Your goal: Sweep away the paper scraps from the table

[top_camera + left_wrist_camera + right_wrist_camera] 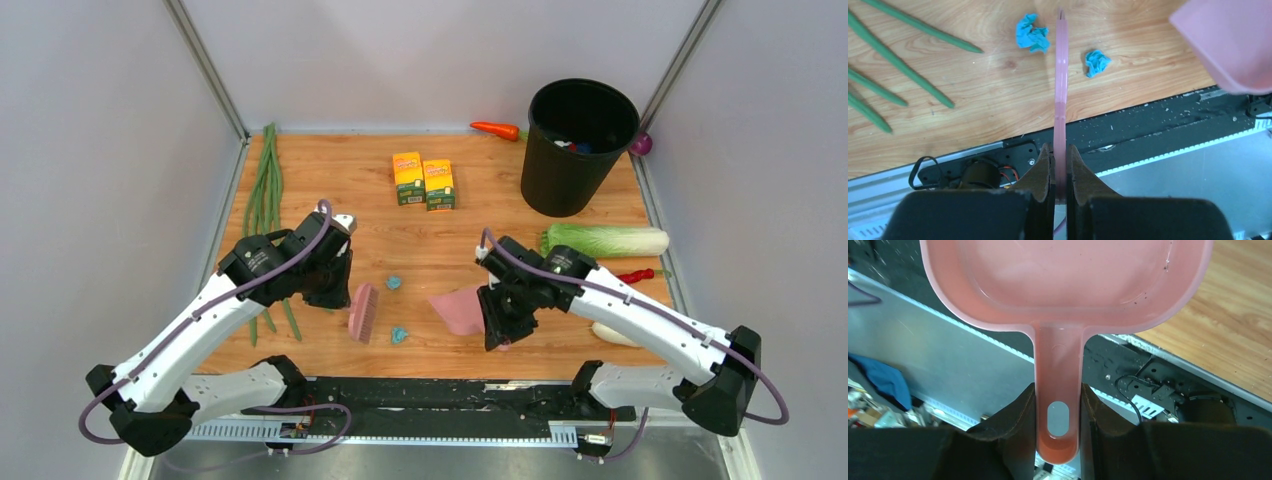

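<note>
**Brush and dustpan held on either side of two paper scraps**

The left gripper (1060, 152) is clamped flat on the handle of a pink brush (363, 312), which is seen edge-on in the left wrist view. The brush head is held low, just at 9 o'clock of the paper scraps (394, 283). Whether its bristles touch the worktop (330, 180) cannot be told.

Two scraps are visible, small blue wads lying apart from each other. One is near the middle of the worktop and the other (399, 335) is at 6 o'clock of it, close to the near edge.

The right gripper (1058, 390) is closed on the handle of a pink dustpan (458, 308), just above the hanging hole. The pan is placed at 3 o'clock of the scraps and clear of them, with its open mouth turned toward 11 o'clock. This arrangement is judged to be chosen so that a brush stroke toward 3 o'clock carries the scraps toward the pan.

A black bin (578, 145) stands at 1 o'clock on the worktop and is probably where the pan is to be emptied. The green beans (262, 190) at 9 o'clock and the yellow boxes (424, 181) at 12 o'clock lie outside the sweeping path.
</note>
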`<state>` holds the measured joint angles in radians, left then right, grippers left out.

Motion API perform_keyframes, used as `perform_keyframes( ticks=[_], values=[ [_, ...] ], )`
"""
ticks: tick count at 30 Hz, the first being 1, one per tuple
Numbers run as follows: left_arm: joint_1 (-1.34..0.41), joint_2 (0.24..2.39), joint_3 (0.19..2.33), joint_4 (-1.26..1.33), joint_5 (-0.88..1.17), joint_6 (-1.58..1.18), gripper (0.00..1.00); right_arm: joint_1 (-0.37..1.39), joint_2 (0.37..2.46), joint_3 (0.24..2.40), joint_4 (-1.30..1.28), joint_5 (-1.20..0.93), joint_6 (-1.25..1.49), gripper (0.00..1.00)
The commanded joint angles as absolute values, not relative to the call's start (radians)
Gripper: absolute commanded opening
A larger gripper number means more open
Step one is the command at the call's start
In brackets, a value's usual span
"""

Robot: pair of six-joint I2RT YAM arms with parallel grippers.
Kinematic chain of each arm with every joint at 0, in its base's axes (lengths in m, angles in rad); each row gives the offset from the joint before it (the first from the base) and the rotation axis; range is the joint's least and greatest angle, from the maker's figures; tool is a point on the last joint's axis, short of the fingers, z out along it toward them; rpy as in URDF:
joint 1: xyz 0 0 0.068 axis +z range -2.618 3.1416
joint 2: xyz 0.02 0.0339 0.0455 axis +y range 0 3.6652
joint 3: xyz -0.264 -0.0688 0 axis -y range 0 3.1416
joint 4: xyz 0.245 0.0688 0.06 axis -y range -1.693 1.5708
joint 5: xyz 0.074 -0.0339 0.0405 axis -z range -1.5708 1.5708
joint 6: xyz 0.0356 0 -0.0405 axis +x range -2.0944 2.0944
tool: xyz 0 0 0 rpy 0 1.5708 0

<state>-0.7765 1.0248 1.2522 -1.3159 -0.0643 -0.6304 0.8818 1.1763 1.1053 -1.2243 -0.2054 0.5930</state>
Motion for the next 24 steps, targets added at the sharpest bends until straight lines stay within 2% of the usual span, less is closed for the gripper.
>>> perform_keyframes(
  ticks=[1,6,15,24],
  values=[
    [-0.778,1.002,1.264,-1.325,-0.144,-0.666,0.0,0.989,1.124,1.072,-1.276,-0.181,0.664,0.0],
    [-0.779,1.006,1.2,-1.281,-0.124,-0.654,0.0,1.072,1.111,1.048,-1.298,-0.175,0.635,0.0],
    [-0.779,1.069,1.135,-1.209,-0.087,-0.591,0.0,1.399,1.232,0.96,-1.184,-0.019,0.695,0.0],
    [-0.778,1.184,1.147,-1.126,-0.025,-0.535,0.0,1.42,1.376,1.003,-1.039,0.066,0.592,0.0]
  ],
)
